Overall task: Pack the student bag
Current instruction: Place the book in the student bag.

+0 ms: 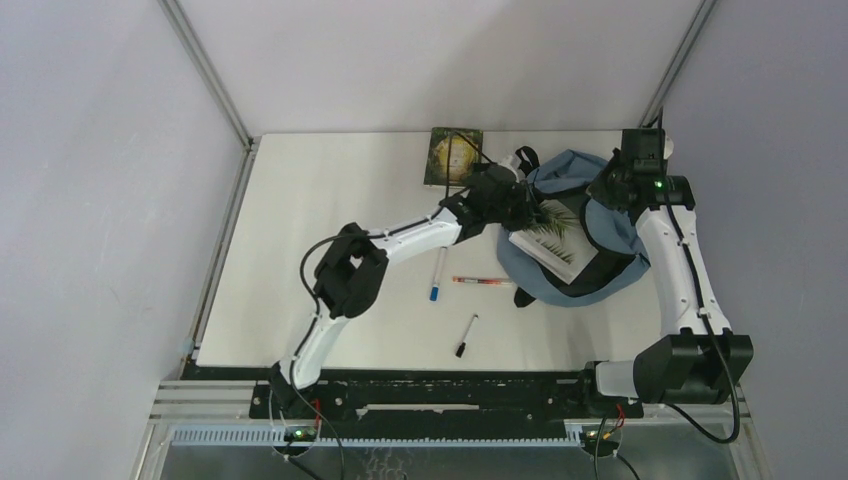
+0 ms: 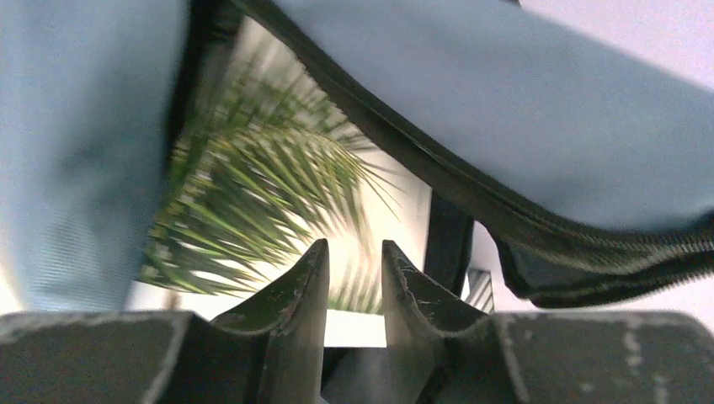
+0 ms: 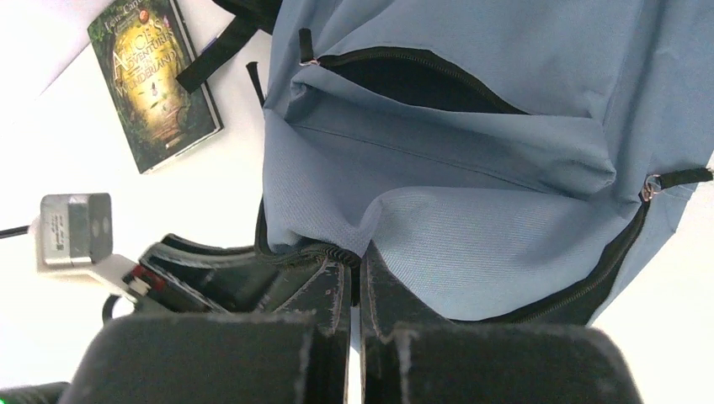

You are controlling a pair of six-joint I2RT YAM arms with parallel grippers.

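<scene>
While your right gripper (image 3: 354, 268) clamps the rim of the student bag (image 3: 471, 194), your left gripper (image 2: 354, 254), jaws narrowly apart and seemingly empty, should push the palm-leaf book (image 2: 253, 194) inside.

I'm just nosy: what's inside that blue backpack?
A white book with a palm-leaf cover pokes out of the main opening of the backpack, partly hidden by fabric. Anything deeper is covered. The front pocket gapes open, but its inside is just dark.

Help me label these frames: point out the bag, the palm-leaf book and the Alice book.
bag (image 3: 471, 194), right wrist view, blue front panel.
palm-leaf book (image 1: 555, 250), top view, cover sticking out of the bag.
Alice book (image 3: 156, 84), right wrist view, middle of cover.
</scene>
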